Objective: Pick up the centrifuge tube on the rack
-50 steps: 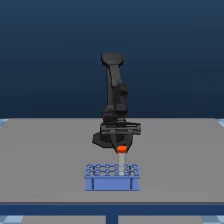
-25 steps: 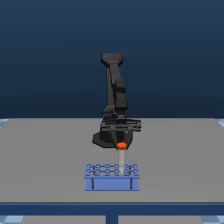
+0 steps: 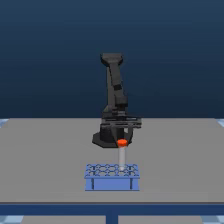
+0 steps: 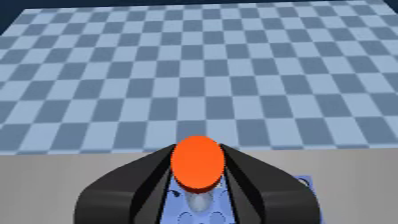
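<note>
- Above the rack (image 3: 112, 177), near the middle of the grey table (image 3: 45, 160), the centrifuge tube (image 3: 121, 157) stands upright, its orange-red cap (image 3: 121, 143) just under the gripper (image 3: 121, 137) of the dark arm (image 3: 115, 95).
- Seen from the wrist, two black fingers (image 4: 147, 182) flank the cap (image 4: 197, 162) closely on either side, so the pincer appears pressed onto the tube at its top; actual contact is hard to confirm at this resolution.
- Seen from outside, the pale tube body shows nearly full length above the rack's holes, with its lower end at or just inside the top grid; whether it has fully cleared I cannot tell.
- Judged from this, approach and grasp look done and the lift is partly made.
- What remains, as I read it, is raising the tube clear of the light-blue rack without tilting it against a hole's edge.
</note>
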Motion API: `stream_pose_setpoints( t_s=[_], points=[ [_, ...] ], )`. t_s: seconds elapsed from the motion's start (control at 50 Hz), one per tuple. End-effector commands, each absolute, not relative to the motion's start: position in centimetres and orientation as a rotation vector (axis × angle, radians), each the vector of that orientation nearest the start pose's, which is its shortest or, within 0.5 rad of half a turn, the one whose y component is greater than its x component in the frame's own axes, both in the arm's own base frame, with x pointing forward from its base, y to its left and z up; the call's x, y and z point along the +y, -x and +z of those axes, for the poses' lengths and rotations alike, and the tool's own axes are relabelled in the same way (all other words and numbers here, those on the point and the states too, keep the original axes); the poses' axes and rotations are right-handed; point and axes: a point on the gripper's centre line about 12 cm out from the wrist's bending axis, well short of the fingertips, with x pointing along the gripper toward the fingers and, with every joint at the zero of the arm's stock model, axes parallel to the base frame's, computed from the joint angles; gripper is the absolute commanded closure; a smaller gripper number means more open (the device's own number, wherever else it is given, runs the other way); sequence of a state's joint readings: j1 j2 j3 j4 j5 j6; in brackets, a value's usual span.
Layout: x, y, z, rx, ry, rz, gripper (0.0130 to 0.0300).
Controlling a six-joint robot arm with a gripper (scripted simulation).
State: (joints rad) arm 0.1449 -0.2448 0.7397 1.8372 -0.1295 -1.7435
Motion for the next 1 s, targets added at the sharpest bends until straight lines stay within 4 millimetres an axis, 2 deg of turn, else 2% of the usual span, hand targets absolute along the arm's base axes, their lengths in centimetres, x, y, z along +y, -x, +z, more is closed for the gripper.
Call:
stream_pose_setpoints(
  t_s=[0.02, 1.0],
  points=[
    [3.6, -34.9, 23.4, 0.525, 0.000, 0.000, 0.0300],
    [3.6, -34.9, 26.2, 0.525, 0.000, 0.000, 0.0300]
  ],
)
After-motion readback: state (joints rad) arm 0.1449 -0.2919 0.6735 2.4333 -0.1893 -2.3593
